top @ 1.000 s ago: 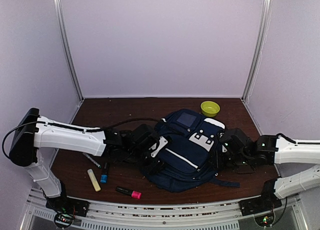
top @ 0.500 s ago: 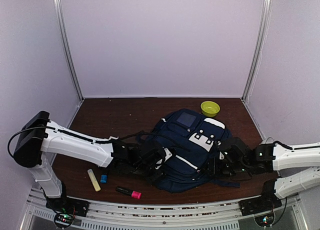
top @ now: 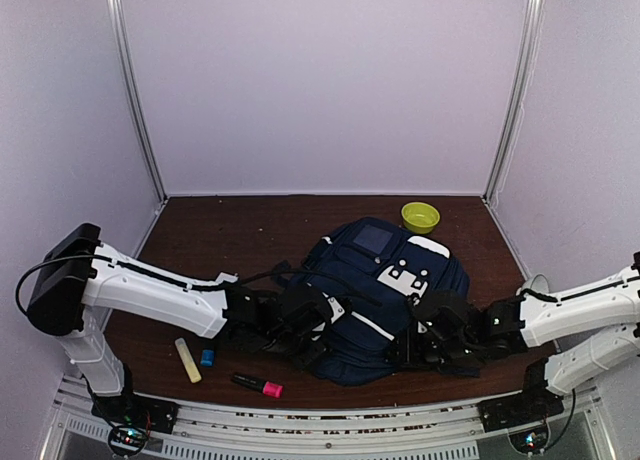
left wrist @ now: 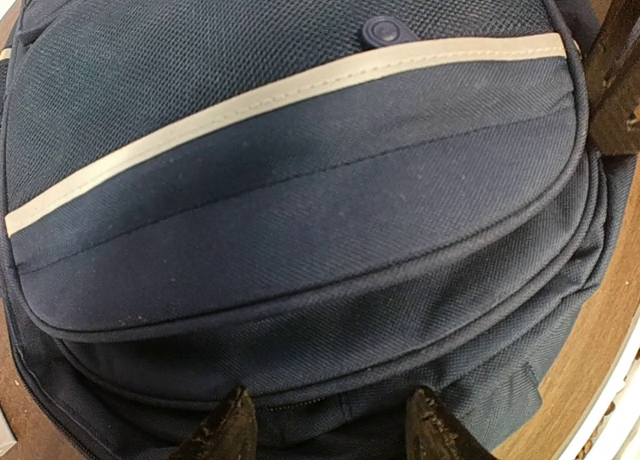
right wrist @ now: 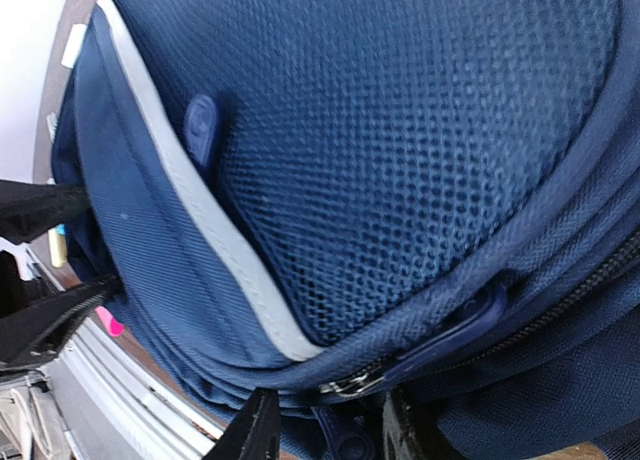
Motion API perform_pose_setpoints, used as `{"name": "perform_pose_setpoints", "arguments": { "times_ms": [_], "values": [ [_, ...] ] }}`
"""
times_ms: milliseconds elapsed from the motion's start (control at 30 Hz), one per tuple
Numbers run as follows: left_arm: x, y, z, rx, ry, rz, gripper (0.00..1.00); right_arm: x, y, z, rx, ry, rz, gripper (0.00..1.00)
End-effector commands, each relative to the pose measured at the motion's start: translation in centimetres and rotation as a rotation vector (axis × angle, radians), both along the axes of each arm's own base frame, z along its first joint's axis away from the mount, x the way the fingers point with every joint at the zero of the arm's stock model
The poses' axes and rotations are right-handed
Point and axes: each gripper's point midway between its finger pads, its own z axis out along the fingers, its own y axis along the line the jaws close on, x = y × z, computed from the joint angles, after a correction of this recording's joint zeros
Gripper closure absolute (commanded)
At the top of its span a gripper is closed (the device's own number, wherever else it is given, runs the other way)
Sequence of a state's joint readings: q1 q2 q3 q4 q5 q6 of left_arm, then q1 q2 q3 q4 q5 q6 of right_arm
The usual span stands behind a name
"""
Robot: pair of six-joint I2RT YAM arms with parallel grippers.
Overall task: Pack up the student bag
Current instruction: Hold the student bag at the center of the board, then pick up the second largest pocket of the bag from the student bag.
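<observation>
Two claws hold nothing: left claw (left wrist: 335, 428) and right claw (right wrist: 325, 435) sit part open at the bag's (top: 375, 280) near edge; soft, limp fabric, probably best pinched by the zip pull (right wrist: 450, 327).

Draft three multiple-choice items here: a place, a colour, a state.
1. The small round plastic bowl sits: A) at the near edge B) beyond the large navy blue fabric backpack C) inside it
2. The bowl is: A) red B) lime green C) white
3. The backpack: A) stands upright B) hangs lifted C) lies on the brown table, patches up
Answers: B, it sits past the backpack's far end; B, its rim shows lime green; C, its white patches face upward.
</observation>
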State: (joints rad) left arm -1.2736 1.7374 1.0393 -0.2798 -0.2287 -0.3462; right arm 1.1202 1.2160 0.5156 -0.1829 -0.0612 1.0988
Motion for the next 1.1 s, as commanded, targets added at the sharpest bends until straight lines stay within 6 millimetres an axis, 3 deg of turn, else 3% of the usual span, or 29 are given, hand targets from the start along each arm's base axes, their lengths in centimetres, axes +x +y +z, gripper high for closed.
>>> {"name": "perform_pose_setpoints", "arguments": {
  "times_ms": [0,233,500,600,900,1067],
  "values": [
    [-1.1,0.5,-1.9,0.038,0.030,-0.022,0.47,-0.7,0.4,-0.3,-0.031,0.015,0.022,0.64],
    [-1.1,0.3,-1.7,0.024,0.027,-0.024,0.48,-2.5,0.4,-0.6,-0.105,0.021,0.088,0.63],
    [-1.2,0.2,-1.8,0.018,0.036,-0.024,0.48,-1.7,1.0,-0.7,-0.115,-0.011,0.068,0.69],
    [-1.3,0.5,-1.8,0.021,0.037,-0.022,0.49,-1.6,1.0,-0.9,-0.129,-0.011,0.065,0.74],
    [-1.2,0.5,-1.4,0.011,0.030,-0.013,0.50,-1.5,0.7,-0.4,-0.131,-0.018,0.052,1.00],
    [-0.6,1.1,0.2,-0.015,-0.004,0.014,0.49,-1.5,0.5,0.7,-0.150,-0.035,0.073,1.00]
  ]
}}
